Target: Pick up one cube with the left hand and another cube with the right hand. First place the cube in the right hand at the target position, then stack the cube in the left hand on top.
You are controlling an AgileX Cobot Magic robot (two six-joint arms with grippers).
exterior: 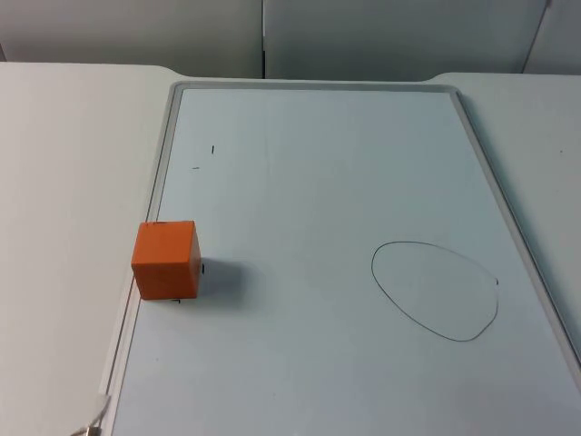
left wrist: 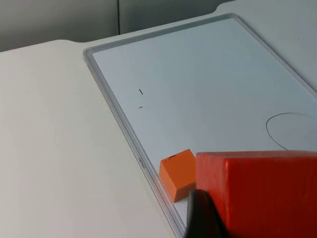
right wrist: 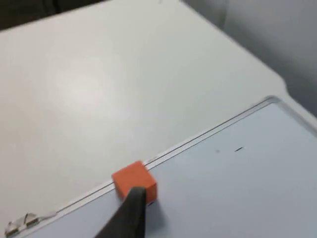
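On the whiteboard (exterior: pixel 318 182) I see one orange cube (exterior: pixel 165 260) at nine o'clock; my left gripper (left wrist: pixel 208 218) clamps a second cube (left wrist: pixel 262 193), whether the right gripper is open or closed I cannot tell.

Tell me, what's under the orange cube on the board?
The orange cube sits on the whiteboard, by its left frame edge, a small pen mark beside it. Whatever lies directly beneath is covered. The left gripper holds a second orange cube.

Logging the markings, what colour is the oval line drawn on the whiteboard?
Black: a thin hand-drawn oval outline on the whiteboard, clearest in the top view.
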